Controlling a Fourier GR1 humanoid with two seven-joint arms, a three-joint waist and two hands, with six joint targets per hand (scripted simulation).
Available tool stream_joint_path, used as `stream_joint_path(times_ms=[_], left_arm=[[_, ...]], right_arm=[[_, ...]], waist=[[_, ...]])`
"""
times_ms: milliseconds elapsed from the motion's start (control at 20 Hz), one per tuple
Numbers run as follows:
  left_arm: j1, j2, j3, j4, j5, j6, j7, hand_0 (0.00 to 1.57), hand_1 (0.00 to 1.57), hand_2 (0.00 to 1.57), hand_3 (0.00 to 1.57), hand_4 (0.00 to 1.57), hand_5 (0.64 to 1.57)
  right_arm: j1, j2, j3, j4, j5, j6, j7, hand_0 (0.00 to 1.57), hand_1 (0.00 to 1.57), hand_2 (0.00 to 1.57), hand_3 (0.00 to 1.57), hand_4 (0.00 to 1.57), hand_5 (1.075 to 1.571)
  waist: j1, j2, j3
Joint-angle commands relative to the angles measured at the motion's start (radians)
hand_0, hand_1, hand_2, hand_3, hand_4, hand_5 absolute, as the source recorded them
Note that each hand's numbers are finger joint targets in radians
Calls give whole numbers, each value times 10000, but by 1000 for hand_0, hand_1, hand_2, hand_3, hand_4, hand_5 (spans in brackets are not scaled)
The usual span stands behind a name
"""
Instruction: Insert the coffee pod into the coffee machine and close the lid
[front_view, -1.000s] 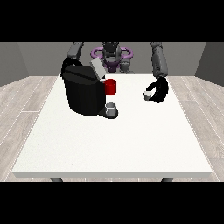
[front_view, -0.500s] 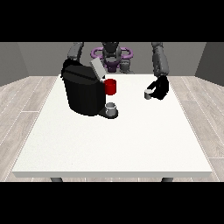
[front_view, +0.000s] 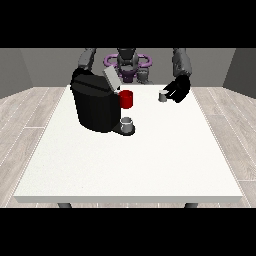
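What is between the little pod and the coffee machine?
Only bare white table lies between the pod, beside the hand at the view's right, and the coffee machine. The machine's lid is tilted up, and nothing visible blocks the way.

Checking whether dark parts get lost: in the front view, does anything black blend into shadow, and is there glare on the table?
Front view: the coffee machine reads as one dark mass with little surface detail; the hand at the view's right likewise. The table is evenly lit, without glare.
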Motion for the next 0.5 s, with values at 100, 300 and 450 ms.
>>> stream_joint_path(times_ms=[100, 300, 450], left_arm=[[-685, -46, 21, -375, -8, -742, 373, 1252, 1252, 1329, 1292, 573, 1571], [-1130, -205, 18, -412, -124, -909, 1153, 1252, 1252, 1329, 1292, 573, 1571], [-1307, -63, 176, -485, -40, -1227, 1086, 1272, 1272, 1342, 1293, 548, 1571]], right_arm=[[-138, -113, -31, 324, -106, 251, 28, 0, 0, 0, 0, 507, 1571], [-154, -226, 127, 189, -21, 390, 272, 0, 0, 0, 0, 468, 1571], [-31, -364, -69, 198, -333, 751, -46, 0, 0, 0, 0, 489, 1571]], waist=[[-122, -287, -2], [-386, -606, -2], [-482, -396, -1]])
